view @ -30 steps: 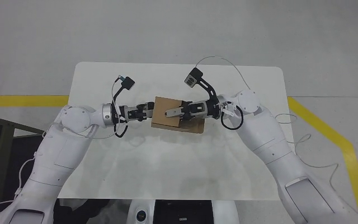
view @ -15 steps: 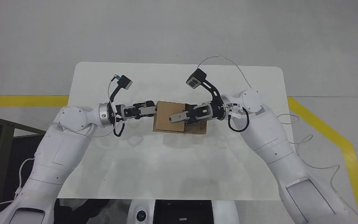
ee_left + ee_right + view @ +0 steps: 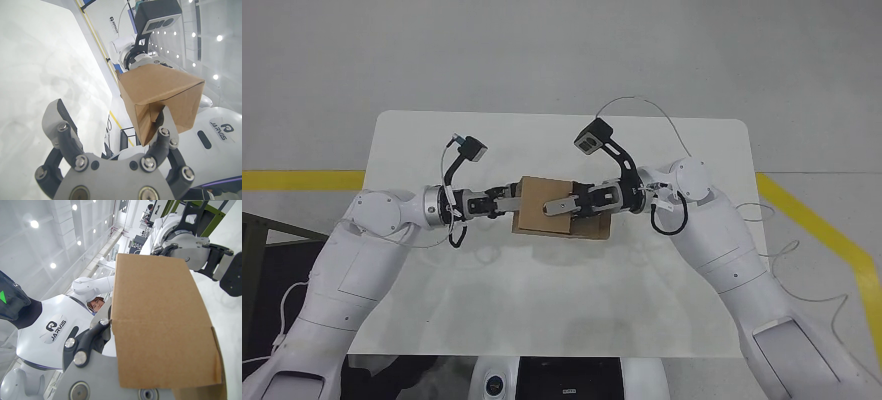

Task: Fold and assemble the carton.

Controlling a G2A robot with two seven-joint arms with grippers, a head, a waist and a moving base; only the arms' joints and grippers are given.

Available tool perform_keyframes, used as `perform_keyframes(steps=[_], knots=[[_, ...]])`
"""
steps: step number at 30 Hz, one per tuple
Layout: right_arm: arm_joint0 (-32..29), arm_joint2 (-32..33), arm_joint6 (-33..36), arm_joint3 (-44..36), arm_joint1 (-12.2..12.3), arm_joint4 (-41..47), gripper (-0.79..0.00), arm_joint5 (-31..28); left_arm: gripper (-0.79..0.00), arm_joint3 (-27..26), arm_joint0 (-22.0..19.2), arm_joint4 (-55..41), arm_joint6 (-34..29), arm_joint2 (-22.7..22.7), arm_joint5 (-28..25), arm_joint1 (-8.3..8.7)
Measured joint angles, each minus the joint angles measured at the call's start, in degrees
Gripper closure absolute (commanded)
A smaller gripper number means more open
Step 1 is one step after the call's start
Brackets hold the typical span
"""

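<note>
Brown cardboard carton (image 3: 535,192), partly folded, held aloft over centre of white worktop (image 3: 442,300). Right end effector (image 3: 560,204) pinches a carton wall. Left end effector (image 3: 113,109) spread wide, one finger (image 3: 167,121) tucked into carton's open end.

Carton (image 3: 537,193) at frame centre, held off the bench (image 3: 542,310), above its middle. Left gripper (image 3: 510,204) at the carton's left end: one of its fingers (image 3: 167,121) tucked into that end, the other out clear. Right gripper (image 3: 552,206) enters from the right, one finger lying across the carton's top face.
</note>
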Motion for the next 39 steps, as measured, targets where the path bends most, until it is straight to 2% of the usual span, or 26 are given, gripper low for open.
perform_keyframes(steps=[21, 33, 39], knots=[[0.4, -0.6, 0.2, 0.2, -0.4, 0.1, 0.0, 0.2, -0.785, -0.3, -0.4, 0.5, -0.5, 0.6, 0.5, -0.27], [0.2, 0.7, 0.9, 3.6, 0.2, -3.1, 0.0, 1.3, -0.785, 1.0, 0.8, 2.5, 1.4, -4.2, -0.7, 0.66], [1.4, -0.9, -0.1, 6.7, 0.3, -9.2, 0.0, 5.2, -0.785, -0.1, 1.8, 5.7, 3.9, -6.0, -5.5, 0.94]])
